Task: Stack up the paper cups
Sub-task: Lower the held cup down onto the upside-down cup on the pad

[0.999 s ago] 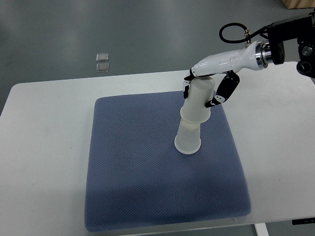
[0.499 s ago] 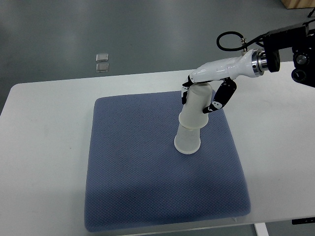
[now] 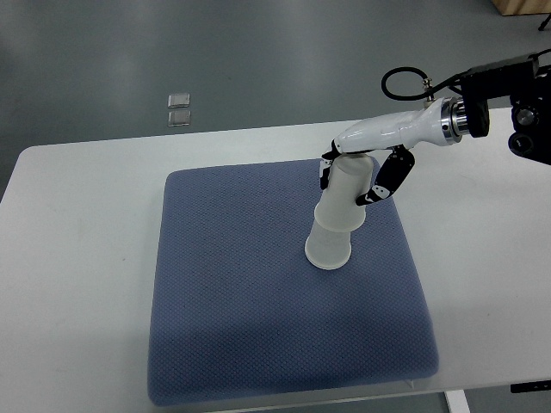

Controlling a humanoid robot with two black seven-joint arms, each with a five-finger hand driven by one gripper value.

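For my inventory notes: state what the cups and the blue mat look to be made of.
Two white upside-down stacked cups: likely paper, though the matte, faintly translucent walls could be thin plastic. Square blue-grey mat: seemingly woven fabric or foam-backed cloth, going by its fine dotted weave and soft rounded edges.

lying on the table (image 3: 77,232), toward its middle: the mat (image 3: 258,327). standing upside down on the mat's far right part: the lower cup (image 3: 330,247), with the upper cup (image 3: 348,196) sitting over it, tilting. reaching in from the right, fingers wrapping the upper cup: the right hand (image 3: 366,163).
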